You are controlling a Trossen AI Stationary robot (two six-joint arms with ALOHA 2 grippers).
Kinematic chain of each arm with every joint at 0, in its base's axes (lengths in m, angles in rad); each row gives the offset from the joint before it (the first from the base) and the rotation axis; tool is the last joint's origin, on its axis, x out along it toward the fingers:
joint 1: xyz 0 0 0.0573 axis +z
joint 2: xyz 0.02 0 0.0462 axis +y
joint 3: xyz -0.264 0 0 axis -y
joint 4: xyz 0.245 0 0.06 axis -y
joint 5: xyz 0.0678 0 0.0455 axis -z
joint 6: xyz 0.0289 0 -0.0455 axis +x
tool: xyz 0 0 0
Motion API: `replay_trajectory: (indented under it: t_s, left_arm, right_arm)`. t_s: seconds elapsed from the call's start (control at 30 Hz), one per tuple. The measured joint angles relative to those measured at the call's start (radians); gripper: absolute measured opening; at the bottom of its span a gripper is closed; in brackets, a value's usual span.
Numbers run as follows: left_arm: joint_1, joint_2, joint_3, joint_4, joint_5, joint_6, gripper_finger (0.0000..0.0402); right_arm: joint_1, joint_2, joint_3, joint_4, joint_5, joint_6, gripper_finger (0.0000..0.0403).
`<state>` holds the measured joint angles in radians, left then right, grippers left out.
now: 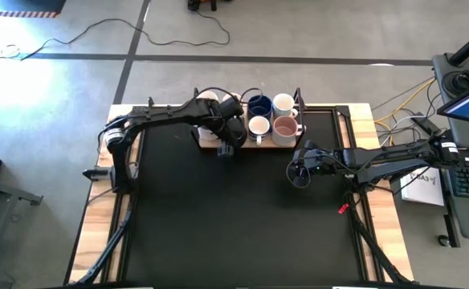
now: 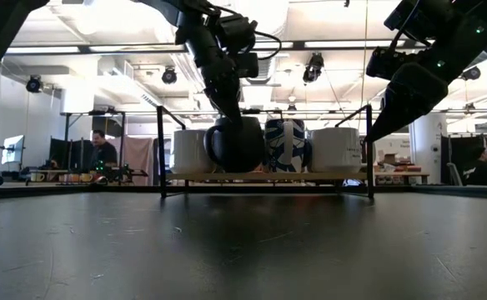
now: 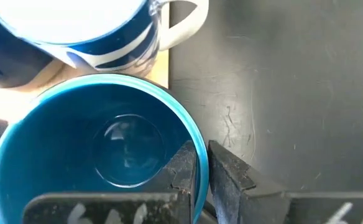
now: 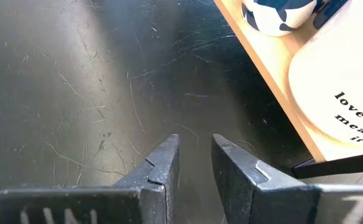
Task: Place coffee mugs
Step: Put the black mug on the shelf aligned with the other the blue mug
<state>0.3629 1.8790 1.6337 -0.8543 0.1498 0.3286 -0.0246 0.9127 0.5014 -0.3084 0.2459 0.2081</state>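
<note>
1. In the left wrist view, the blue mug (image 3: 101, 155) is cut off at 6 and 9 o'clock, so its handle and outside cannot be seen.
2. Only the lower part of the blue-and-white striped mug (image 3: 107, 37) is shown there; its rim is cut off at 12 o'clock.
3. In the high view, the mugs at the left end of the wooden tray (image 1: 279, 144) are mostly hidden by the left gripper (image 1: 226, 138).
4. In the right wrist view, the cream mug with black print (image 4: 340, 93) is cut off at 3 o'clock, so the words cannot be fully read.
5. The people (image 2: 102, 154) behind the table are too small to be made out.
</note>
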Motion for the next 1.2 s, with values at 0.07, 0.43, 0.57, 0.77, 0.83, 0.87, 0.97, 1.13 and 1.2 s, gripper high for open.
replay_trajectory:
  t_s: [0.07, 0.43, 0.57, 0.77, 0.83, 0.87, 0.97, 1.13, 1.2]
  left_arm:
    - [0.009, 0.0, 0.0, 0.001, 0.004, 0.001, 0.0013]
    - [0.044, 0.019, 0.006, 0.019, 0.057, 0.029, 0.0027]
    - [0.046, 0.023, 0.006, 0.015, 0.054, 0.036, 0.0042]
    - [0.048, 0.023, 0.015, 0.009, 0.05, 0.038, 0.0057]
    - [0.048, 0.023, 0.025, 0.008, 0.05, 0.038, 0.0059]
    - [0.048, 0.023, 0.03, 0.008, 0.049, 0.04, 0.006]
    - [0.048, 0.023, 0.047, 0.002, 0.037, 0.045, 0.0061]
    - [0.048, 0.023, 0.069, -0.007, 0.017, 0.044, 0.0061]
    - [0.049, 0.023, 0.076, -0.009, 0.017, 0.039, 0.0062]
  right_arm:
    - [0.0, 0.0, 0.0, 0.0, 0.0, 0.0, 0.0084]
    - [0.0, 0.0, 0.0, 0.0, 0.0, 0.0, 0.0084]
    - [0.0, 0.0, 0.0, 0.0, 0.0, 0.0, 0.0084]
    - [0.0, 0.0, 0.0, 0.0, 0.0, 0.0, 0.0084]
    - [0.0, 0.0, 0.0, 0.0, 0.0, 0.0, 0.0084]
    - [0.0, 0.0, 0.0, 0.0, 0.0, 0.0, 0.0084]
    - [0.0, 0.0, 0.0, 0.0, 0.0, 0.0, 0.0084]
    - [0.0, 0.0, 0.0, 0.0, 0.0, 0.0, 0.0084]
    - [0.0, 0.0, 0.0, 0.0, 0.0, 0.0, 0.0084]
